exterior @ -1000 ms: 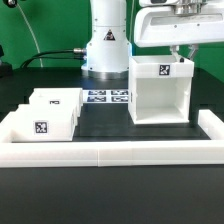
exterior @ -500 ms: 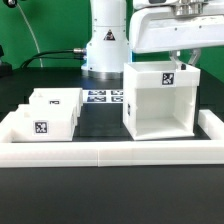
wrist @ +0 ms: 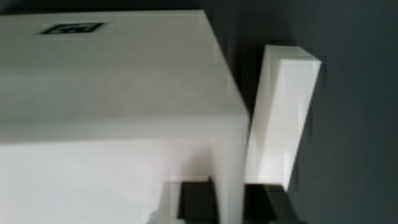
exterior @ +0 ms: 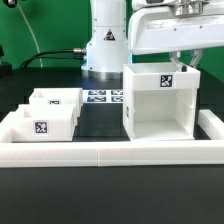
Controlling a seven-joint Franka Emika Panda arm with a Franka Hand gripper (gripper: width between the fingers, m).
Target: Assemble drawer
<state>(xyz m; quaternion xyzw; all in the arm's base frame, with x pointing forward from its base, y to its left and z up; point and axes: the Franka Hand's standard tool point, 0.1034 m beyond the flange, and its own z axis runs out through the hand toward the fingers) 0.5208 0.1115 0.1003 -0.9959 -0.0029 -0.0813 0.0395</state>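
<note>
On the black table (exterior: 100, 120) a low white wall (exterior: 110, 152) runs along the front edge and both side edges. The tall housing (exterior: 160, 108) stands upright in the front corner on the exterior view's right. A front tray (exterior: 40, 127) and a rear tray (exterior: 57, 100) sit just beside each other at the opposite corner. The gripper (exterior: 180, 58) is clamped on the housing's side panel, with fingers (wrist: 199, 205) on either face
</note>
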